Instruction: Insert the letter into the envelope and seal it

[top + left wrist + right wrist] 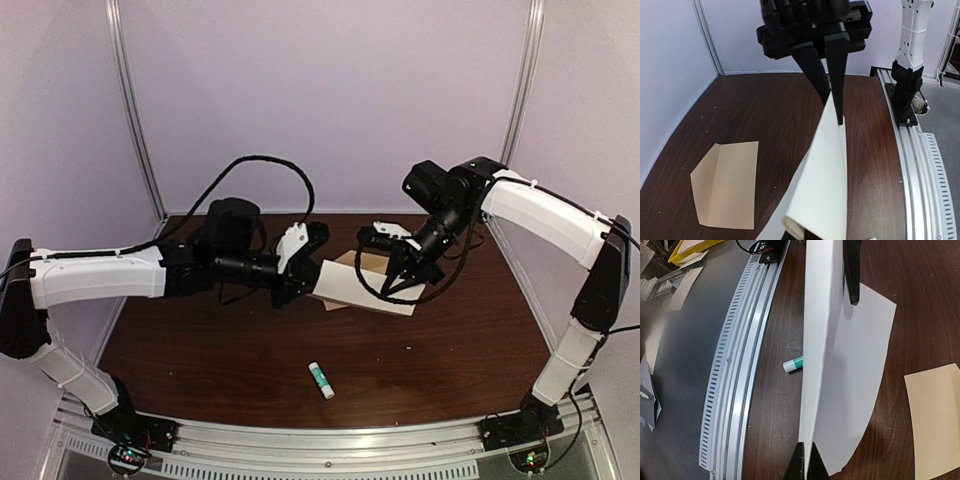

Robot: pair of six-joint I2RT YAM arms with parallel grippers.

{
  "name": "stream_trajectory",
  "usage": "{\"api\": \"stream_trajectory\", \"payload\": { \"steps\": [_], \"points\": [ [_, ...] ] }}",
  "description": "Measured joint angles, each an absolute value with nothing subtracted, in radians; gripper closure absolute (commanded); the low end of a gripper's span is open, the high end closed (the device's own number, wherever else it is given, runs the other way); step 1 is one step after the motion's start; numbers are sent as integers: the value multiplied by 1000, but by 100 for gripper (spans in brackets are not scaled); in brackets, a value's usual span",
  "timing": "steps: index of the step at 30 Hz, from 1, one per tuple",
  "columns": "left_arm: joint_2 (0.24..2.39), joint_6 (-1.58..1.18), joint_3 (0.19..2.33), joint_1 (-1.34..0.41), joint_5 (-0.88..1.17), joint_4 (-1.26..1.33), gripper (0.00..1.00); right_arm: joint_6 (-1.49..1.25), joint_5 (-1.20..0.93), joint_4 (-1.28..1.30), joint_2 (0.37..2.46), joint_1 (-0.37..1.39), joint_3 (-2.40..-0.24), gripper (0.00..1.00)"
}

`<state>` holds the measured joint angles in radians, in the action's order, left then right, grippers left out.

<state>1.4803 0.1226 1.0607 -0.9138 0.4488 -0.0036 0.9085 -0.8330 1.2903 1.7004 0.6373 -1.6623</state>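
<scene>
- Clearly lifted off the table (200, 340), the letter (365, 290) hangs bent between both arms, over the middle and toward the far edge.
- Left gripper (312, 272): fingers pressed together on the sheet's left edge.
- Right gripper (400, 283): clamped on the opposite edge — the left wrist view shows its two black fingers (837, 75) pinching the paper.
- The envelope (727, 185) lies flat on the wood, mostly under the raised letter.
- A glue stick (321, 379) lies alone nearer the near edge — well apart from both.
</scene>
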Motion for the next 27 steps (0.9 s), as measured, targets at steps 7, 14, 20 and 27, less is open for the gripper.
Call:
{"api": "stream_trajectory", "payload": {
  "steps": [7,14,20,27],
  "points": [
    [1425,117,1045,-921,157,-22,37,886,-835,1281,1701,636,-1662,100],
    [1134,4,815,-921,-173,111,35,761,-845,1119,1689,582,-1600,100],
    [1122,-235,645,-923,-201,307,36,587,-841,896,1649,533,-1524,100],
    [1334,-455,617,-950,-126,609,23,446,-879,736,1639,534,-1499,100]
  ]
}}
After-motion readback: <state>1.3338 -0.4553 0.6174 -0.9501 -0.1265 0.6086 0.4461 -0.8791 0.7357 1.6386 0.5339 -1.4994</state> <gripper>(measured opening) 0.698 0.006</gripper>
